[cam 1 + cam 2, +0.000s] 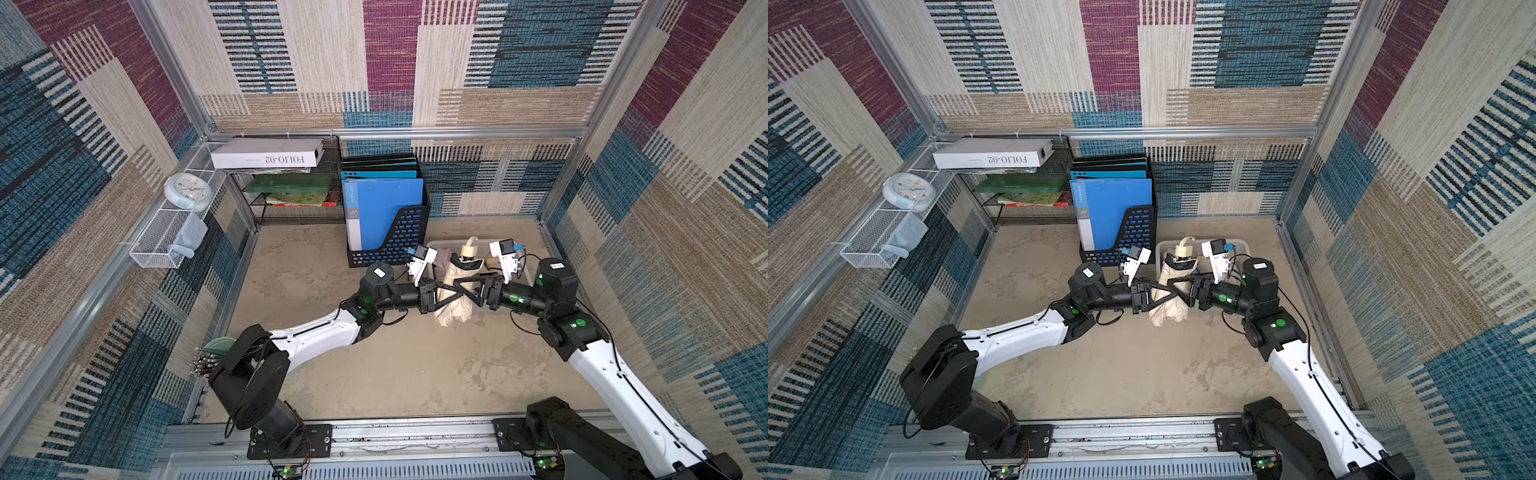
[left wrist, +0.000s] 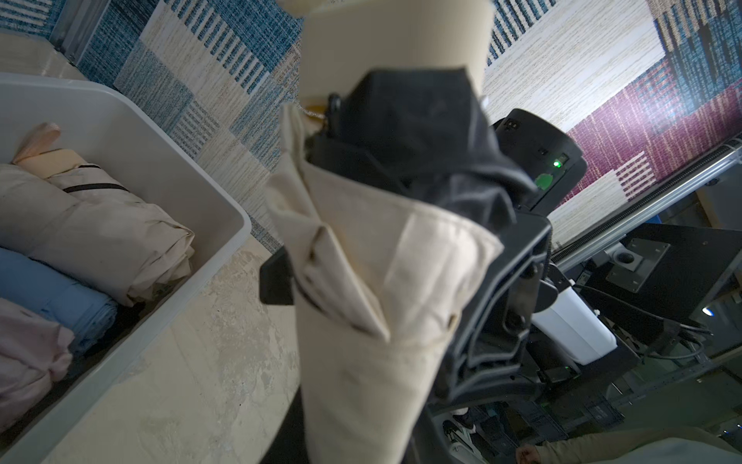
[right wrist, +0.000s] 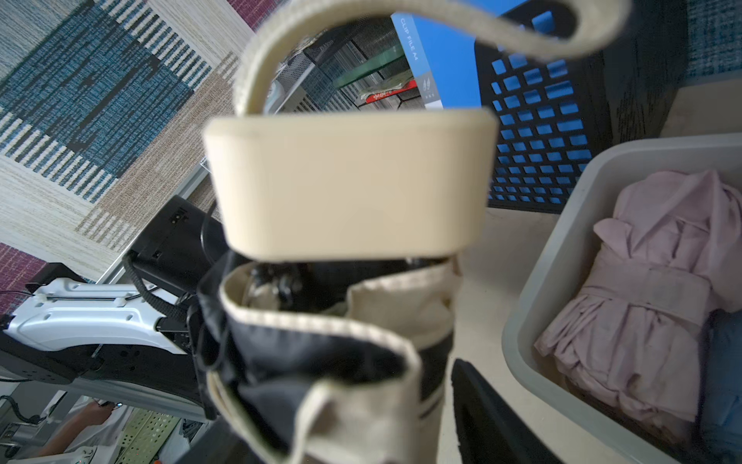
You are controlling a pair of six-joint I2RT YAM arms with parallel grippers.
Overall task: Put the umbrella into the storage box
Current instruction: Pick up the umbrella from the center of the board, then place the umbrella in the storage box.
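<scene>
Your left gripper (image 1: 457, 294) is clamped on the umbrella (image 1: 451, 316), held just short of the storage box (image 1: 1239, 242), while your right gripper (image 1: 459, 282) straddles it, grip unclear, so releasing now would likely drop it outside the rim.

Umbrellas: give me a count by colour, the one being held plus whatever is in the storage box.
Cream: 2, the held umbrella and the cream umbrella in the storage box
Blue: 1, the blue umbrella in the box
Pink: 1, the pink umbrella in the box
Total: 4
</scene>
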